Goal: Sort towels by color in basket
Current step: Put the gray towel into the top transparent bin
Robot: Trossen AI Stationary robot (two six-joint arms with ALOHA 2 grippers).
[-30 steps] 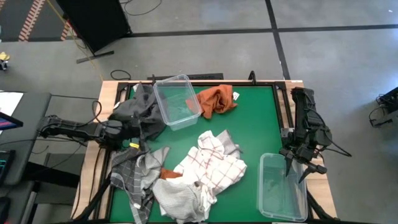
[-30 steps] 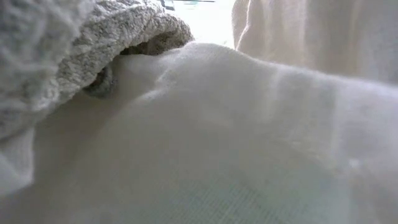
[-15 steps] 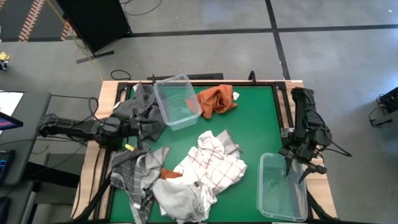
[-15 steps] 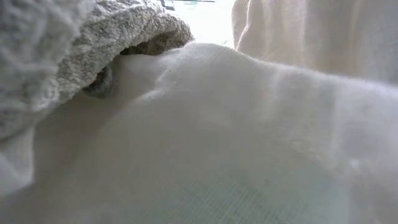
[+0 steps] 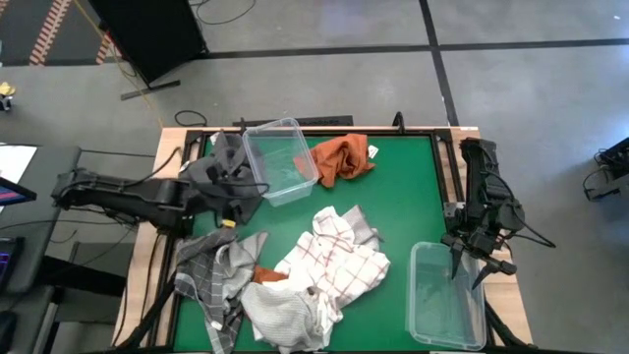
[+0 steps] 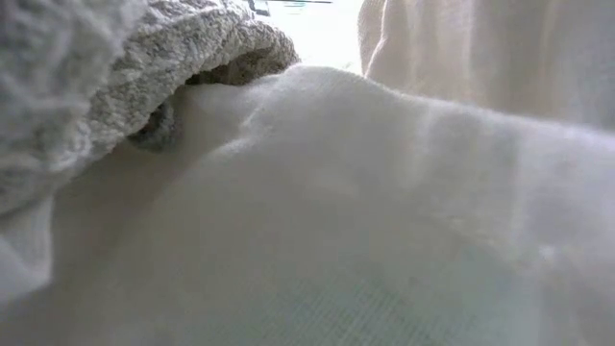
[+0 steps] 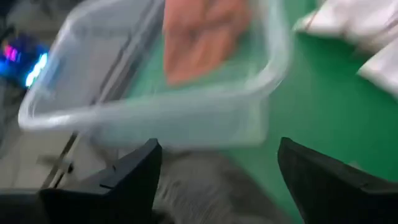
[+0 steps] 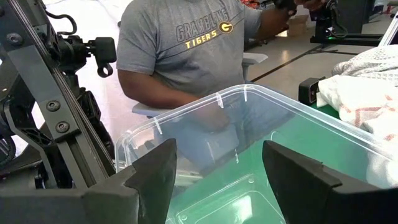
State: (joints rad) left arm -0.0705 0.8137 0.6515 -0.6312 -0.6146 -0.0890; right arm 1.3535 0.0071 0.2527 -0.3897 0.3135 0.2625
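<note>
The dark grey towel [image 5: 218, 167] lies bunched at the table's far left, against the clear far bin [image 5: 280, 159]. My left gripper [image 5: 232, 195] is open and over the towel's near edge. In the left wrist view its fingers [image 7: 219, 146] stand on either side of the grey cloth [image 7: 199, 186], facing the bin [image 7: 155, 112]. The rust-orange towel [image 5: 342, 157] lies to the right of that bin. Grey plaid [image 5: 211, 275], red-grid white [image 5: 334, 251] and plain white [image 5: 285, 315] towels lie piled at the near middle. My right gripper [image 5: 472, 261] is open and waits over the near right bin [image 5: 447, 295]. My left gripper has its open fingers over the dark grey towel's near edge [image 7: 199, 186], slanting down from the table's left. Whether they touch the cloth, I cannot tell.
White cloth [image 6: 336, 211] fills the low view. A person in a grey shirt [image 8: 186, 43] sits beyond the table's near edge, behind the near right bin [image 8: 249, 106]. Bare green mat [image 5: 413, 197] lies between the pile and the right arm.
My left gripper has moved slightly toward the far edge, along the dark grey towel and closer to the far bin. The towels and my right arm have kept still.
</note>
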